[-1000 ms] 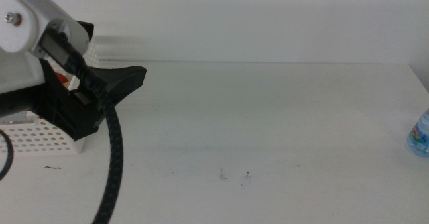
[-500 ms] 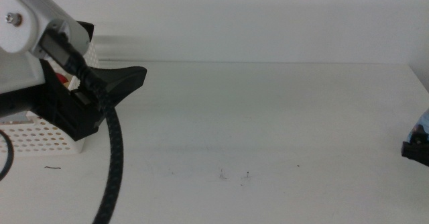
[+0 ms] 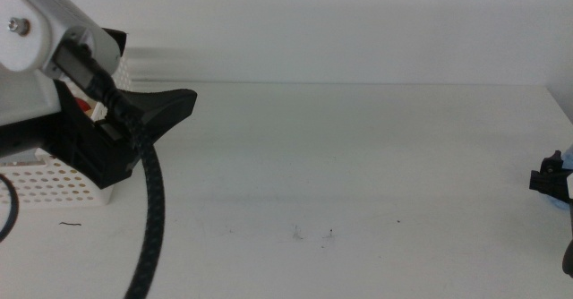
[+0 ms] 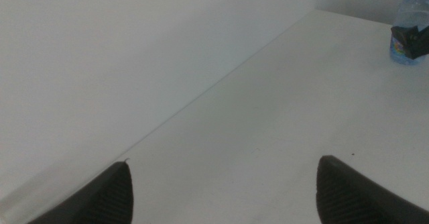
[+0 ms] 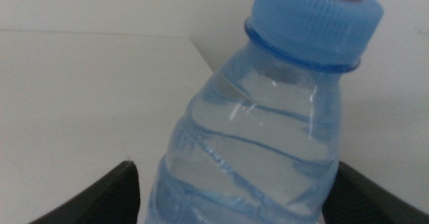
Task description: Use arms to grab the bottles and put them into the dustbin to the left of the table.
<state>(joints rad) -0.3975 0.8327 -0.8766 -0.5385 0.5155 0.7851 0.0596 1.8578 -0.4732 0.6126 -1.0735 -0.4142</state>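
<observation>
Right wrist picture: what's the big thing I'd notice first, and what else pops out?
The clear water bottle with its blue cap fills the right wrist view, standing between the right gripper's open fingers at the table's right edge. In the middle view, the left gripper hangs by the white dustbin on the left.

White table [image 3: 358, 156] with water bottle [image 4: 407, 23], perforated dustbin [image 3: 45, 187].

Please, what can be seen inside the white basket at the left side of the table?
The left pincer and its arm cover most of the white basket. Only a small red patch shows above its perforated wall; what it is, and anything else inside, stays hidden.
</observation>
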